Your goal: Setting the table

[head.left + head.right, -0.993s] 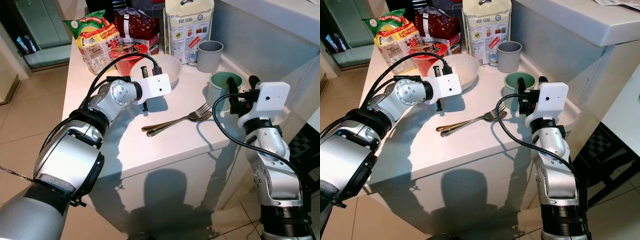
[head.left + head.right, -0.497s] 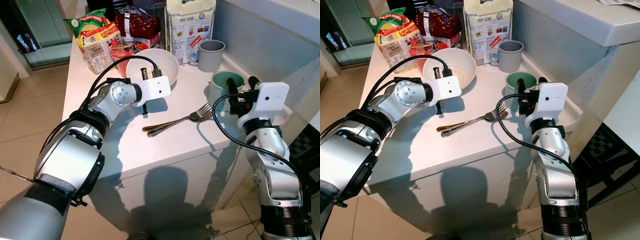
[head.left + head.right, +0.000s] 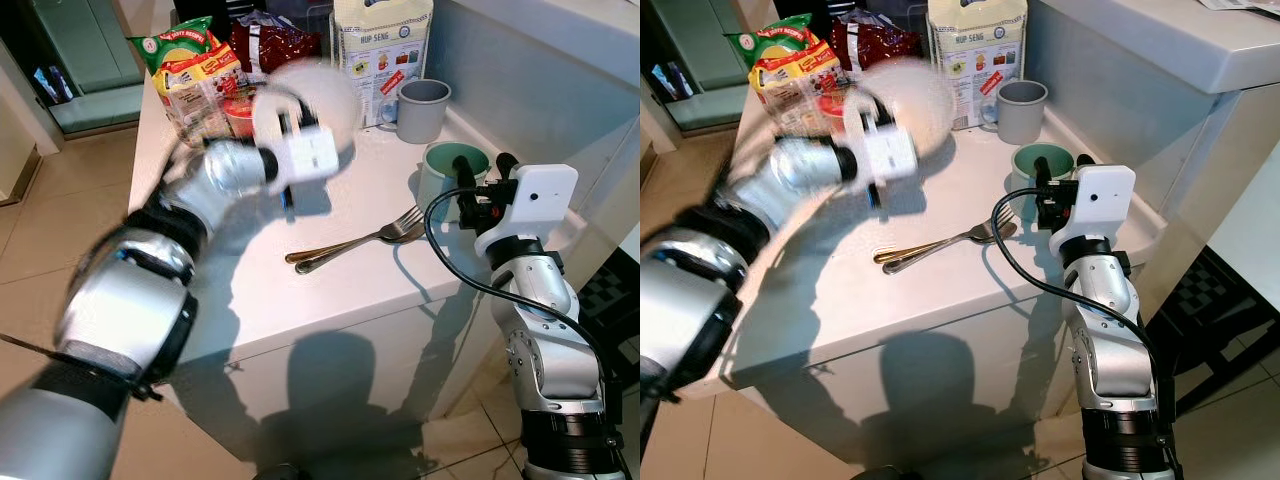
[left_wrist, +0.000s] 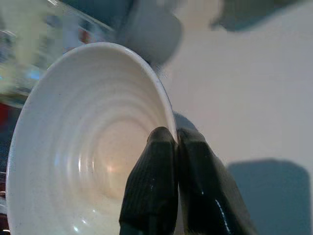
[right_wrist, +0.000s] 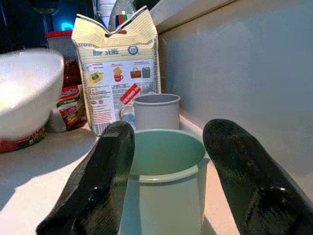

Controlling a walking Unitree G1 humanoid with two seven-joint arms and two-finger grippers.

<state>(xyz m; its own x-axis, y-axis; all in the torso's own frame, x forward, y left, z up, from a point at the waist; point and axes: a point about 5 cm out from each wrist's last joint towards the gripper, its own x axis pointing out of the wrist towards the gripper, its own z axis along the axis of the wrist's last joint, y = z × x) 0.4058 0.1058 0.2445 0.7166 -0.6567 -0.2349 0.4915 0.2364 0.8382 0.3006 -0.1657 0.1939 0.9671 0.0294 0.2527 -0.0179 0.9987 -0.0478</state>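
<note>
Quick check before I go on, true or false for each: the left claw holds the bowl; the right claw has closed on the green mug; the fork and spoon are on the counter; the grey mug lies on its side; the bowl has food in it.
1. The left claw holds the bowl. True: its fingers pinch the rim.
2. The right claw has closed on the green mug. False: its fingers stand open on either side of the mug.
3. The fork and spoon are on the counter. True.
4. The grey mug lies on its side. False: it stands upright.
5. The bowl has food in it. False: it is empty.
</note>
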